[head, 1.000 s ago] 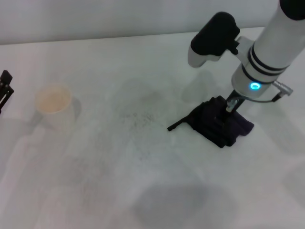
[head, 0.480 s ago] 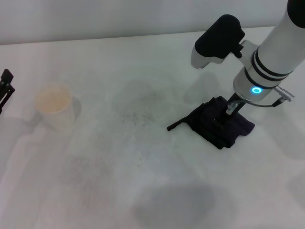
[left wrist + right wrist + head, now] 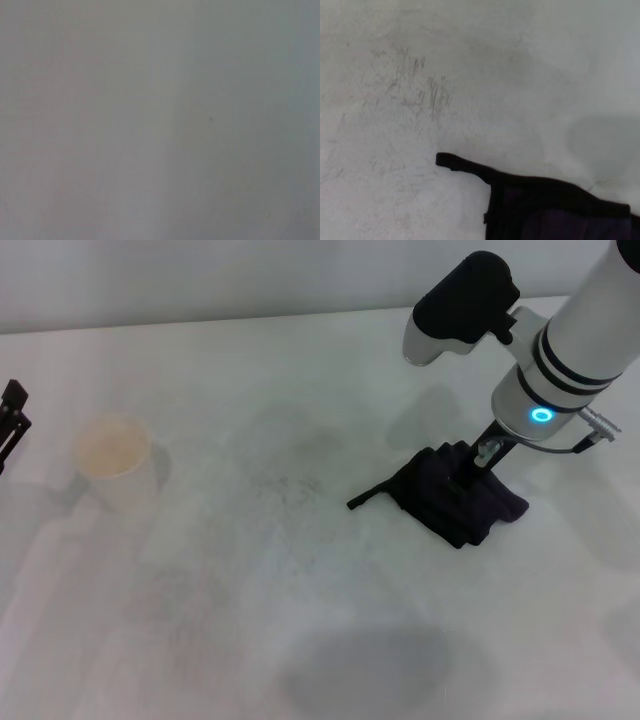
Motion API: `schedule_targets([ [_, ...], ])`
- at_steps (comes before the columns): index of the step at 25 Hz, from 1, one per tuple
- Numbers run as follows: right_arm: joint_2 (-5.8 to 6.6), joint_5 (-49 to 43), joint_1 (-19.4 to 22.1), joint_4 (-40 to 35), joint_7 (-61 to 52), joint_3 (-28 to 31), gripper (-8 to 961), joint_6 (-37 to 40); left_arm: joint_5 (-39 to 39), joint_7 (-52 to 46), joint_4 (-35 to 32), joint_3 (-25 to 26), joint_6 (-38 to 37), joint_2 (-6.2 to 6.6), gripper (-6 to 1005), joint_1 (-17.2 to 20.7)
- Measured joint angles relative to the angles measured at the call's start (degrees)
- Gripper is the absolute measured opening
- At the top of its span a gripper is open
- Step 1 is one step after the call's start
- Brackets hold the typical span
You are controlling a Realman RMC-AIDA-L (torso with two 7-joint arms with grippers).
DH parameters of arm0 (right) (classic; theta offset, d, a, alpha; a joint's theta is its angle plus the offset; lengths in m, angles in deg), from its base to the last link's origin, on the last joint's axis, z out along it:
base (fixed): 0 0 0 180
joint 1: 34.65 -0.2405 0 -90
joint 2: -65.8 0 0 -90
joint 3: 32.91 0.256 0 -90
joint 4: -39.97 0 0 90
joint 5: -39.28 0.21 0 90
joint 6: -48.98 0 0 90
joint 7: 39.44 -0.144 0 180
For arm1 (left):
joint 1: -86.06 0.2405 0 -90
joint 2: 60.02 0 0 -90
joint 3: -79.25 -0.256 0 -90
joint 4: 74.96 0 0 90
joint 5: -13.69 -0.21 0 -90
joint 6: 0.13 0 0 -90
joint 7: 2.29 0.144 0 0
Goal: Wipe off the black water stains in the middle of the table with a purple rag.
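The purple rag point(image 3: 462, 502) lies in thick dark folds on the white table point(image 3: 300, 640), right of the middle, its thin tail point(image 3: 370, 498) pointing left. My right gripper point(image 3: 474, 472) comes down from above into the top of the rag. The rag's edge and tail also show in the right wrist view point(image 3: 540, 200). No round black blot shows; only faint grey streaks point(image 3: 290, 485) mark the table's middle, also seen in the right wrist view point(image 3: 420, 90). My left gripper point(image 3: 10, 425) is parked at the table's left edge.
A pale paper cup point(image 3: 112, 465) stands upright at the left. The table's far edge meets a wall at the back. The left wrist view shows only a plain grey surface.
My right arm has shifted slightly up and to the right. The rag stays in about the same place, its tail a touch further left.
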Motion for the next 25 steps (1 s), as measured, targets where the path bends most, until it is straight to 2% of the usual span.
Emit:
schedule_targets([
  [8, -0.04, -1.4, -0.2, 0.1, -1.2, -2.0, 148, 0.0, 0.8, 0.0, -0.4, 0.0, 0.0, 0.00, 891, 0.0],
  [11, -0.12, -1.5, -0.8, 0.4, -1.4, -3.3, 402, 0.2, 0.8, 0.0, -0.6, 0.0, 0.0, 0.00, 891, 0.0],
  [14, 0.06, -1.6, -1.1, 2.8, -2.3, -3.2, 550, -0.3, 0.9, 0.0, -0.7, 0.0, 0.0, 0.00, 891, -0.4],
  [16, 0.17, -1.4, 0.3, 7.0, -2.3, -0.9, 649, 0.3, 0.9, 0.0, -0.7, 0.0, 0.0, 0.00, 890, -0.6],
  [18, 0.19, -1.1, 1.1, 8.7, -2.1, 0.3, 649, 1.1, 0.9, 0.0, -0.7, 0.0, -0.1, 0.00, 890, -0.7],
  [22, 0.14, 1.3, 4.8, 11.8, -1.5, 3.5, 649, 10.0, 1.4, 0.0, -0.7, 0.0, -0.2, 0.06, 890, -0.8],
  [25, 0.07, 4.9, 8.9, 10.6, -1.4, 3.7, 650, 24.4, 2.1, 0.0, -0.6, 0.0, -0.2, 0.09, 890, -0.8],
])
